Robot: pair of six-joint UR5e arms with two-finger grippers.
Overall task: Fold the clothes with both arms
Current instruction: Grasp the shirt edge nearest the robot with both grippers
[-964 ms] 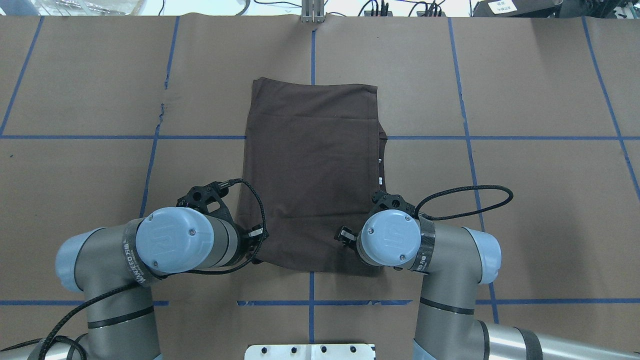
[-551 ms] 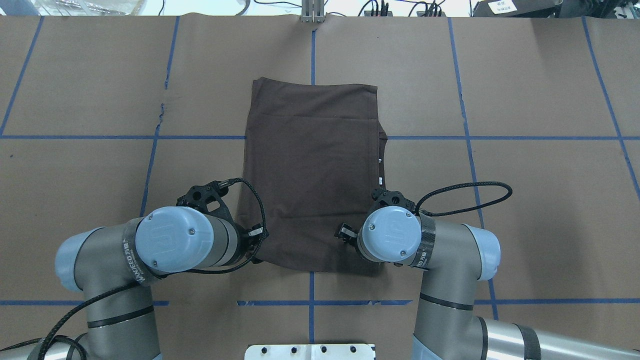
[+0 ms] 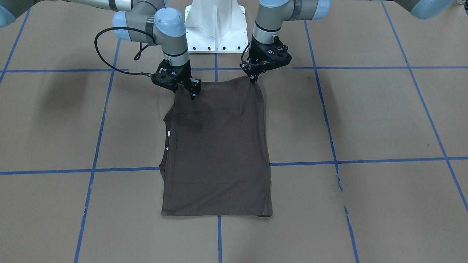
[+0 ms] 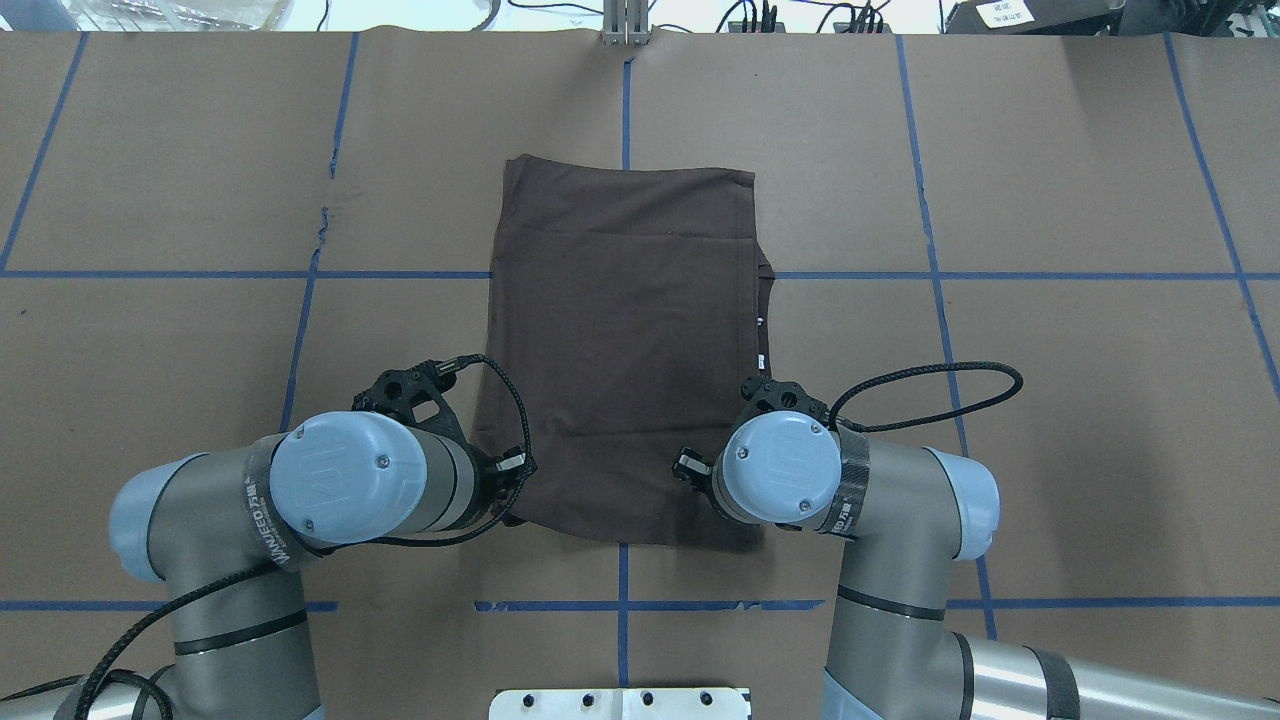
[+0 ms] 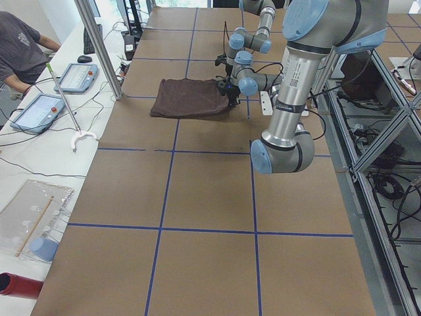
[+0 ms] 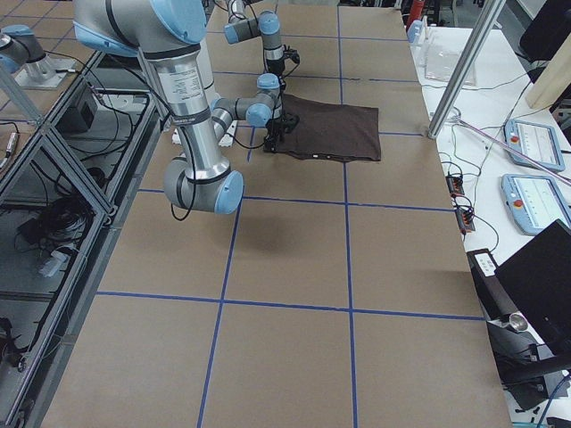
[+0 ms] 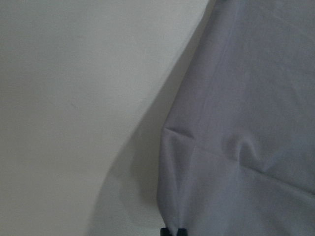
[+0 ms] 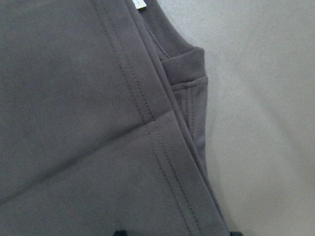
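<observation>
Here's the shirt [image 4: 620,350]: dark brown thin knit, folded into a tall, tidy rectangle. It lies flat in the middle of the table [image 4: 1050,400], whose matte brown paper cover is crossed by blue tape lines [image 4: 150,274]. The straight edge of a folded layer runs across the cloth near its far end. Along the side on the robot's right, a ribbed band and two small white tags [image 3: 169,133] peek out between the layers. The right wrist view shows double rows of stitching along the hems.

Both arms are at the shirt's near edge. The left gripper [image 3: 253,78] is clamped on the near left corner. In its wrist view the tips are pressed together and the cloth above them is puckered into a small ridge. The right gripper [image 3: 192,95] sits by the near right corner. Its fingertips [image 8: 120,232] stand wide apart with the stitched edge lying between them, so it is spread and not pinching.

Compared with a second ago, the right wrist has crept slightly forward over the shirt. The loop of its black cable [image 4: 950,367] has shifted with it. The left arm has barely stirred, and the shirt's outline looks the same.
</observation>
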